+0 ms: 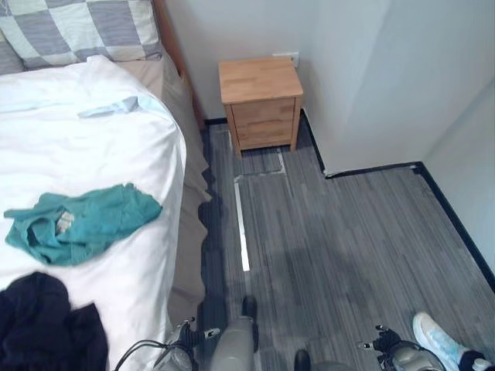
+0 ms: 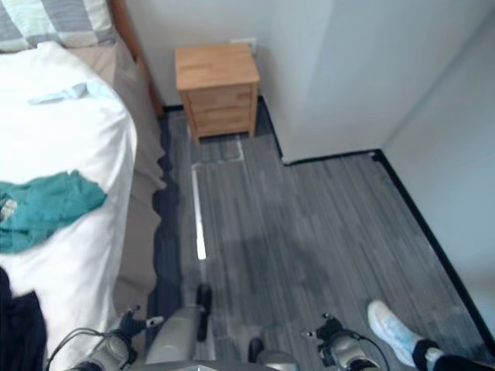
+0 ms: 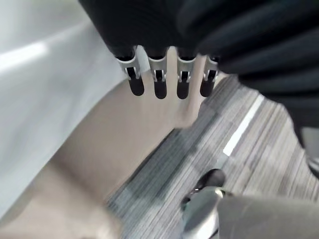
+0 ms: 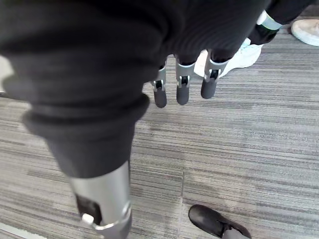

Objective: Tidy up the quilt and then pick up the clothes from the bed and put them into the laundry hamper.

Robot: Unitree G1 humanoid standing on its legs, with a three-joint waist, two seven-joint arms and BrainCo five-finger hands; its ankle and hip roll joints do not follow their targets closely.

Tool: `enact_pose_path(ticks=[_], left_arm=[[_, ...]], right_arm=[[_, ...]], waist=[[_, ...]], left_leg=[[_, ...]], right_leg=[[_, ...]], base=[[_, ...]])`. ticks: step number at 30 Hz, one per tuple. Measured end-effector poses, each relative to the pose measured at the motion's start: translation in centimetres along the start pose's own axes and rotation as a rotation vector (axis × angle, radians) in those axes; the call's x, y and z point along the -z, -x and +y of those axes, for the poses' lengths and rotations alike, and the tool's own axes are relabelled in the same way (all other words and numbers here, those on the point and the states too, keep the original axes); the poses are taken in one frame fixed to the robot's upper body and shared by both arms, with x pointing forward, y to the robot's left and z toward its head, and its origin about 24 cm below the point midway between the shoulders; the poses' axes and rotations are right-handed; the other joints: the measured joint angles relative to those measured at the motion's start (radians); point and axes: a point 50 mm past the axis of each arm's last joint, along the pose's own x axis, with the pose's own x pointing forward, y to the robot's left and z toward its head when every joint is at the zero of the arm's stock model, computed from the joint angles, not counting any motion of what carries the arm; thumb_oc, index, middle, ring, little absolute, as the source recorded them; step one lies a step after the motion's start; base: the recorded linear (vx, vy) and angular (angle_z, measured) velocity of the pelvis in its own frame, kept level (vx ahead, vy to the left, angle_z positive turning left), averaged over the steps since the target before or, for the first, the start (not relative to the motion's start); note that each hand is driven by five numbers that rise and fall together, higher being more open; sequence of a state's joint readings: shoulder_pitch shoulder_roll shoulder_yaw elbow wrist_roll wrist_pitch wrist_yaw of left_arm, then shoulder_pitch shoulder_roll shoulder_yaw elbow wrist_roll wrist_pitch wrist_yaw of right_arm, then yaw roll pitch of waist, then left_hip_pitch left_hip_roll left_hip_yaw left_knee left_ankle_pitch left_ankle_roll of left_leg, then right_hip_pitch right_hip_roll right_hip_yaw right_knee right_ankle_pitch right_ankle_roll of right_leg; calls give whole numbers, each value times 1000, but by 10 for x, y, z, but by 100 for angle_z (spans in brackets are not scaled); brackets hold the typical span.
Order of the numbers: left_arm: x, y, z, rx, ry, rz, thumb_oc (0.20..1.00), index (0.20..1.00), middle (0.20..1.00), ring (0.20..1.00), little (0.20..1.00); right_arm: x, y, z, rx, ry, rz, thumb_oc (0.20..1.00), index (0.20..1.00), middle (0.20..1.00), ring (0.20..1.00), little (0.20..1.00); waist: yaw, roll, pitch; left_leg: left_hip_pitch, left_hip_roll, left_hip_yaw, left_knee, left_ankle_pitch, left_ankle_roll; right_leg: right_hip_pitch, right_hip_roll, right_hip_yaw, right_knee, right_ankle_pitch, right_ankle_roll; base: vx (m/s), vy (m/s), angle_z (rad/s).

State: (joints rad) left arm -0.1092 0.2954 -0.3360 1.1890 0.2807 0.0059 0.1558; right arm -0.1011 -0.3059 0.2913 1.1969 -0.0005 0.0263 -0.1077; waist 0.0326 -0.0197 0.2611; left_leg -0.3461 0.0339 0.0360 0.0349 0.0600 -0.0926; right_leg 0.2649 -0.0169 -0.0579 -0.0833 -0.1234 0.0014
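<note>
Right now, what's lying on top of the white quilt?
On the white quilt lie a crumpled teal garment and, nearer the robot, a black garment, cut off by the picture's edge. A checked pillow sits at the head. Anything beneath the clothes is hidden.

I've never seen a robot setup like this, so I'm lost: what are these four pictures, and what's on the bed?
A humanoid robot took them. Two come from cameras on its head, looking down; the other two come from cameras on its wrists. The left hand and right hand hang down with straight fingers, holding nothing. On the white quilt lie a green garment and a dark garment. A checked pillow sits at the bed's head, and a wooden nightstand stands against the wall. A person's pale shoe shows on the grey floor.
</note>
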Motion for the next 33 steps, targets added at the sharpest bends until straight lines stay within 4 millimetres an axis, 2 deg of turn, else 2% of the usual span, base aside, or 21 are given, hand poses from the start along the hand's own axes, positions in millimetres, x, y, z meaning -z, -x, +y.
enact_pose_path(ticks=[2, 3, 4, 5, 8, 9, 10, 12, 14, 15, 17, 20, 23, 25, 26, 27, 28, 30, 31, 32, 33], left_arm=[[0, 0, 1, -1, 0, 6, 1000, 1000, 1000, 1000, 1000], [4, 1, 0, -1, 11, 18, 1000, 1000, 1000, 1000, 1000], [3, 1, -1, 9, 13, 13, 1000, 1000, 1000, 1000, 1000], [8, 2, -3, 13, 28, 35, 1000, 1000, 1000, 1000, 1000], [19, 4, -11, 43, 72, 104, 1000, 1000, 1000, 1000, 1000], [23, 5, -14, 50, 97, 123, 1000, 1000, 1000, 1000, 1000], [23, 5, -15, 53, 106, 136, 1000, 1000, 1000, 1000, 1000], [24, 7, -26, 98, 102, 139, 1000, 1000, 1000, 1000, 1000], [21, 9, -34, 128, 67, 110, 1000, 1000, 1000, 1000, 1000], [20, 9, -34, 127, 58, 101, 1000, 1000, 1000, 1000, 1000], [17, 9, -33, 123, 39, 82, 1000, 1000, 1000, 1000, 1000], [20, 9, -32, 112, 25, 87, 1000, 1000, 1000, 1000, 1000], [22, 10, -34, 107, 23, 97, 1000, 1000, 1000, 1000, 1000], [31, 10, -28, 81, 12, 116, 1000, 1000, 1000, 1000, 1000], [29, 9, -24, 65, 11, 111, 1000, 1000, 1000, 1000, 1000], [35, 11, -28, 69, 32, 132, 1000, 1000, 1000, 1000, 1000], [34, 12, -32, 73, 52, 130, 1000, 1000, 1000, 1000, 1000], [41, 15, -36, 75, 92, 153, 1000, 1000, 1000, 1000, 1000], [36, 13, -33, 54, 126, 147, 1000, 1000, 1000, 1000, 1000], [39, 14, -33, 47, 158, 165, 1000, 1000, 1000, 1000, 1000], [44, 15, -33, 39, 163, 182, 1000, 1000, 1000, 1000, 1000]], right_arm=[[7, 1, 5, -11, -2, 20, 1000, 1000, 1000, 1000, 1000], [12, 3, 11, -23, -14, 29, 1000, 1000, 1000, 1000, 1000], [11, 3, 13, -27, -23, 29, 1000, 1000, 1000, 1000, 1000], [7, 3, 17, -36, -31, 18, 1000, 1000, 1000, 1000, 1000], [8, 5, 34, -76, -45, 16, 1000, 1000, 1000, 1000, 1000], [9, 6, 37, -85, -46, 20, 1000, 1000, 1000, 1000, 1000], [4, 6, 36, -80, -58, 1, 1000, 1000, 1000, 1000, 1000], [0, 5, 34, -71, -58, -7, 1000, 1000, 1000, 1000, 1000], [-6, 3, 20, -31, -54, -27, 1000, 1000, 1000, 1000, 1000], [-11, 2, 17, -22, -52, -46, 1000, 1000, 1000, 1000, 1000], [-11, 2, 12, -11, -45, -49, 1000, 1000, 1000, 1000, 1000], [-7, 2, 10, -5, -36, -41, 1000, 1000, 1000, 1000, 1000], [-3, 3, 8, 10, -32, -34, 1000, 1000, 1000, 1000, 1000], [5, 5, 11, -2, -15, -22, 1000, 1000, 1000, 1000, 1000], [8, 6, 11, -3, -5, -23, 1000, 1000, 1000, 1000, 1000], [-1, 5, 3, 12, 7, -52, 1000, 1000, 1000, 1000, 1000], [-12, 6, -9, 31, 35, -113, 1000, 1000, 1000, 1000, 1000], [-44, 9, -28, 75, 44, -246, 1000, 1000, 1000, 1000, 1000], [-59, 15, -42, 113, 44, -329, 1000, 1000, 1000, 1000, 1000], [-73, 21, -54, 158, 32, -400, 1000, 1000, 1000, 1000, 1000], [-82, 26, -63, 197, 23, -447, 1000, 1000, 1000, 1000, 1000]], waist=[[10, -6, -1], [10, -31, -5], [11, -53, -3], [22, -66, -3], [42, -94, -10], [49, -100, -14], [45, -107, -1], [27, -87, 11], [-12, -43, 31], [-12, -42, 31], [-20, -37, 31], [-57, -28, 19], [-85, 0, 1], [-86, -3, -17], [-85, -6, -20], [-79, 29, -27], [-83, 53, -35], [-71, 54, -35], [-81, 37, -32], [-74, 28, -26], [-71, 18, -20]], left_leg=[[-12, 17, 133, -27, 25, 36], [-9, -8, 193, 45, 91, 132], [-1, -22, 206, 65, 98, 143], [27, -33, 204, 69, 81, 199], [141, -52, 192, 21, 55, 221], [165, -54, 192, 4, 52, 218], [208, -69, 163, 6, -15, 236], [280, -83, 107, -26, -29, 245], [354, -72, 56, -71, -37, 240], [370, -74, 51, -75, -45, 236], [388, -87, -20, -71, -71, 220], [408, -112, -151, -72, -88, 206], [422, -98, -276, -60, -129, 166], [460, -66, -361, -77, -161, 124], [489, -42, -361, -90, -172, 91], [481, 13, -352, -84, -176, 93], [474, 70, -342, -14, -210, 38], [373, 61, -299, 169, -153, -25], [257, 54, -197, 354, -144, -43], [187, 81, -82, 414, -64, -40], [162, 97, 16, 420, -56, -41]], right_leg=[[71, -29, -5, 1, -59, 37], [112, -61, -7, 23, -66, 49], [104, -82, -6, 75, -57, 58], [74, -93, -1, 164, -37, 65], [-80, -111, 12, 563, -5, 142], [-103, -104, 14, 583, -14, 154], [-249, -115, -10, 853, 206, 169], [-342, -121, -41, 958, 111, 142], [-436, -119, -89, 821, -12, 102], [-463, -123, -91, 754, -8, 109], [-494, -131, -88, 388, 7, 123], [-471, -170, 30, 46, 98, 166], [-464, -190, 127, -5, 177, 175], [-389, -197, 114, 1, 170, 174], [-372, -191, 80, 3, 235, 171], [-355, -156, 33, 19, 282, 161], [-338, -108, -12, 19, 268, 107], [-312, -106, -64, 13, 240, 77], [-299, -123, -124, 6, 245, 51], [-275, -126, -176, 4, 232, 29], [-243, -124, -223, 1, 211, 13]], base=[[592, 220, 10], [603, 218, 8], [533, 203, 15], [450, 214, 10], [380, 203, 15], [603, 274, 30], [461, 135, 57], [435, 28, 67], [494, -113, 88], [707, -225, 92], [629, -243, 97], [651, -259, 138], [485, -334, 121], [405, -415, 139], [273, -306, 111], [240, -319, 76], [134, -281, 81], [127, -401, 84], [87, -350, 120], [84, -262, 140], [115, -198, 123]])
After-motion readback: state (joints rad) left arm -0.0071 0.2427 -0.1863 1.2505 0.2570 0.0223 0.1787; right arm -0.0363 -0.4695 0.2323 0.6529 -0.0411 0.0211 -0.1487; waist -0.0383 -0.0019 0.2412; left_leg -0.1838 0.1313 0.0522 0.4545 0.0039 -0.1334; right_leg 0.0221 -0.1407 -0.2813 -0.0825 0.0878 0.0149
